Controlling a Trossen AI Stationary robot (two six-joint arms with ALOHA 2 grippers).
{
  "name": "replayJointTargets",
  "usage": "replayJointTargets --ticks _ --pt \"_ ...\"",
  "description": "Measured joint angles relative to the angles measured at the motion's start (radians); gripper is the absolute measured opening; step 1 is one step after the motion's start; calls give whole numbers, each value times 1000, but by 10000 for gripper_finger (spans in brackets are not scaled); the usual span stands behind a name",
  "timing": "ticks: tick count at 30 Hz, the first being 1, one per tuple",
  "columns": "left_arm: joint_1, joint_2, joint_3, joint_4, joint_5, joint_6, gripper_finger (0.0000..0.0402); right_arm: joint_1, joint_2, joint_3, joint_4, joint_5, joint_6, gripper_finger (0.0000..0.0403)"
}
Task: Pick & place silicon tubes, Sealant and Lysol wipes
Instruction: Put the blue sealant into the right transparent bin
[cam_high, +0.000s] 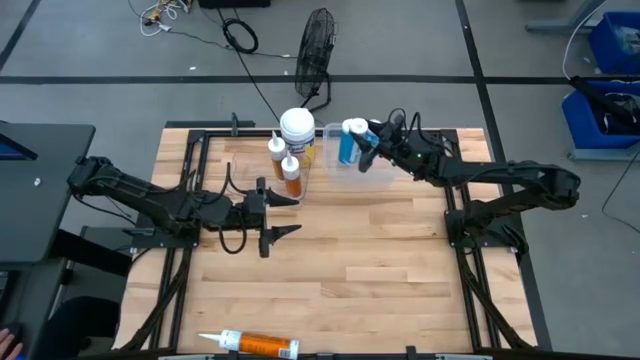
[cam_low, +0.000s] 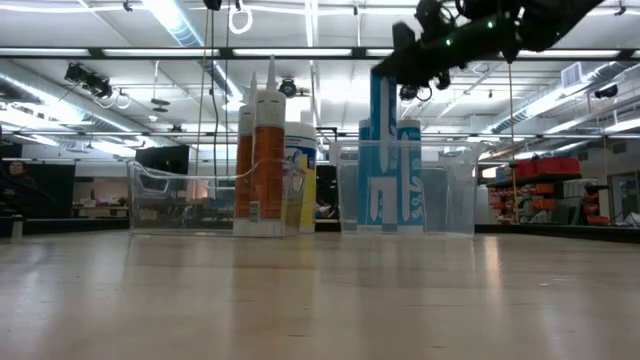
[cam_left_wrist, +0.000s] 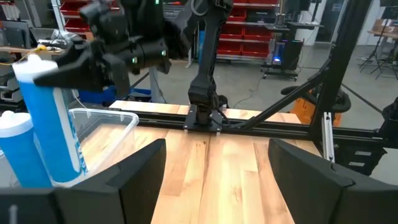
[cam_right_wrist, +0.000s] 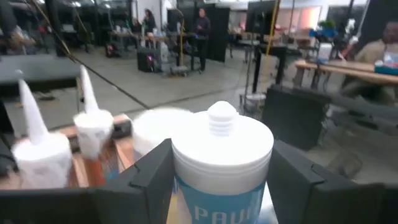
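My right gripper (cam_high: 362, 143) is at the far middle of the table, shut on a blue tube with a white cap (cam_high: 350, 138). The tube's lower part is inside a clear bin (cam_high: 372, 172). A second blue tube (cam_low: 409, 175) stands in that bin. In the clear bin to its left (cam_low: 160, 200) stand two orange tubes with white nozzles (cam_high: 284, 160); the Lysol wipes (cam_high: 297, 126) with a wide white lid stand just behind that bin. Another orange tube (cam_high: 250, 345) lies flat at the table's near edge. My left gripper (cam_high: 285, 216) is open and empty, left of the middle. My right gripper pinches the blue tube's top end, just below the white cap (cam_right_wrist: 221, 163), between its two fingers (cam_right_wrist: 155, 177). It comes from the table's right, slanting down. The tube leans slightly in the left wrist view (cam_left_wrist: 53, 124), its lower end inside the bin. Whether it rests on the bin's floor I cannot tell.
Black frame rails (cam_high: 200, 140) run along the table's far edge and both sides. Bare wood (cam_high: 360, 260) lies between the bins and the near edge. A fan (cam_high: 315, 50) and cables lie on the floor beyond the table.
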Motion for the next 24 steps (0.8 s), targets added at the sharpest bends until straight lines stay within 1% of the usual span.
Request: replayJointTargets --ticks 7,14,24 --pt "0 0 0 0 0 -1 289 -21 1 -96 52 -6 58 201" --pt "0 0 0 0 0 6 289 -24 29 -169 92 14 72 201" --pt "0 0 0 0 0 7 289 -29 76 -191 137 16 79 201"
